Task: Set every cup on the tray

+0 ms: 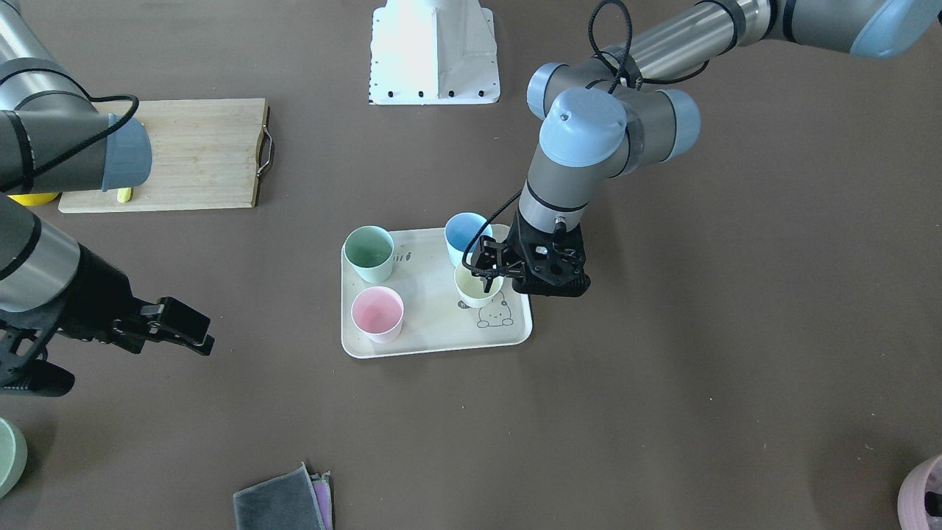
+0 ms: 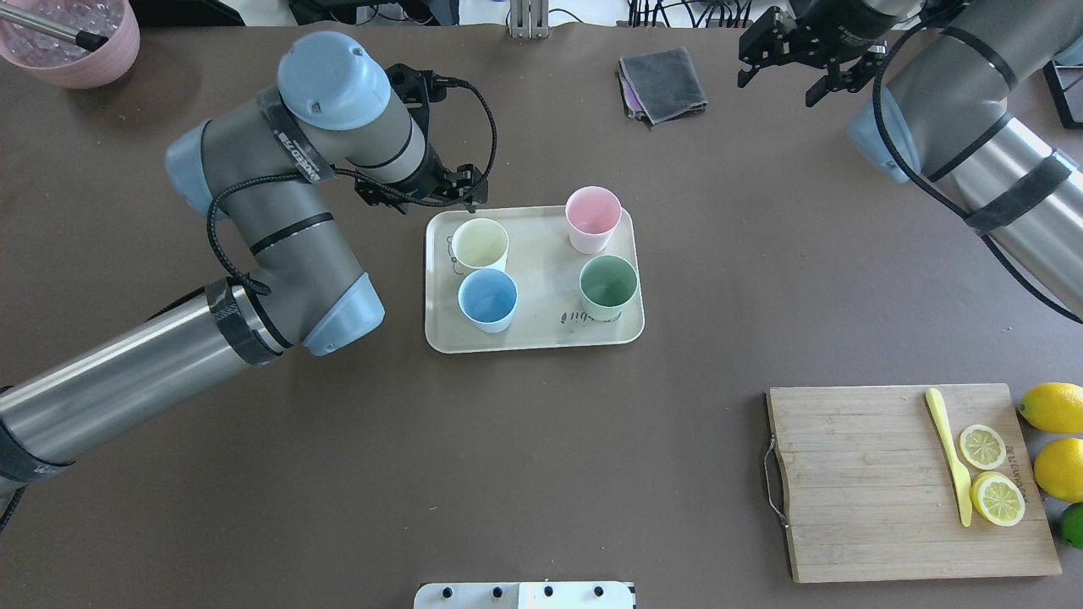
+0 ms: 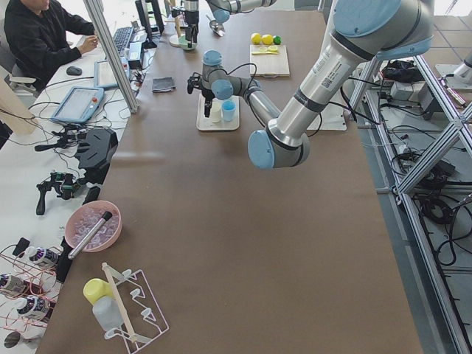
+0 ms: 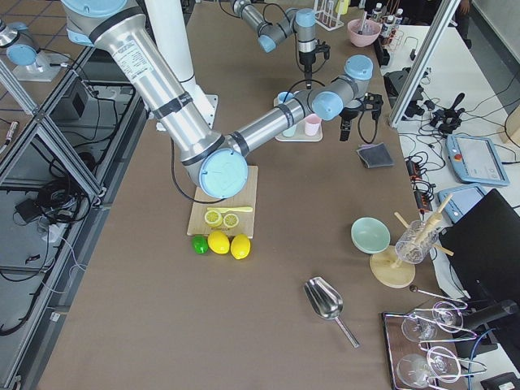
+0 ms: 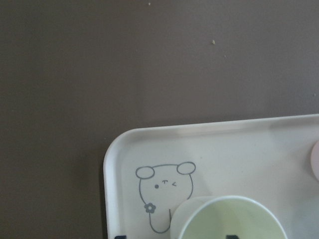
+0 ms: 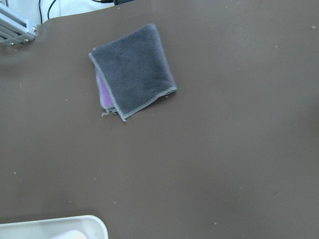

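Observation:
The cream-beige tray lies mid-table and holds all four cups upright: cream-yellow, light blue, pink and sage green. My left gripper hangs over the cream-yellow cup at the tray's bunny corner. Its jaws are spread, one tip outside the cup's wall and one over its mouth, not clamped. The left wrist view shows that cup beside the bunny drawing. My right gripper is open and empty, far from the tray near the far table edge.
A folded grey cloth lies beyond the tray, below the right gripper's camera. A wooden cutting board with lemon slices and a yellow knife sits at the near right, lemons beside it. A pink bowl stands far left.

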Available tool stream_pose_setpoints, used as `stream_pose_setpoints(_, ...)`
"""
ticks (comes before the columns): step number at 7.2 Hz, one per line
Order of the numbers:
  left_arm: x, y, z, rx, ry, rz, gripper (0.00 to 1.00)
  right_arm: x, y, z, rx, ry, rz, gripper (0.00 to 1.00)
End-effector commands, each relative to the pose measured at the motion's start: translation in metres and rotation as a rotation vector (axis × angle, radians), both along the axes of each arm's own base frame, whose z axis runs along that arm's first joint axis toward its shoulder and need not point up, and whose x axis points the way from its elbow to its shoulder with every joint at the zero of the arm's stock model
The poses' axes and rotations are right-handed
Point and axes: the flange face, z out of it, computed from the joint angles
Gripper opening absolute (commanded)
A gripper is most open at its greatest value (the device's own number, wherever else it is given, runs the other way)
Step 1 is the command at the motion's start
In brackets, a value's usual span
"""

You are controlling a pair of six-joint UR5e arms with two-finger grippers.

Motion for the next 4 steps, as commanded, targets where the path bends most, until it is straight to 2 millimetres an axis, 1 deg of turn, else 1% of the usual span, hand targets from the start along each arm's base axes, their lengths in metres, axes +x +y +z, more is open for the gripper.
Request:
stream_pose_setpoints(1,-0.114,-0.065,0.027,0.073,-0.023,-0.004,0.97,0.063,0.000,0.034,0.018,0.030,0.058,1.00)
stream_pose_setpoints(2,-0.156,-0.079,0.052,0.109,-0.059,-0.012,0.97,0.083,0.005,0.053,-0.001,0.038,0.082,1.00)
stream_pose_setpoints(3,-0.199,-0.072,0.077,0.134,-0.052,-0.054,0.98,0.095,0.010,0.068,0.005,0.041,0.095,1.00)
stream_pose_setpoints(4,-0.228,-0.061,0.094,0.223,-0.038,-0.053,0.98,0.099,0.018,0.087,-0.015,0.056,0.100,1.00)
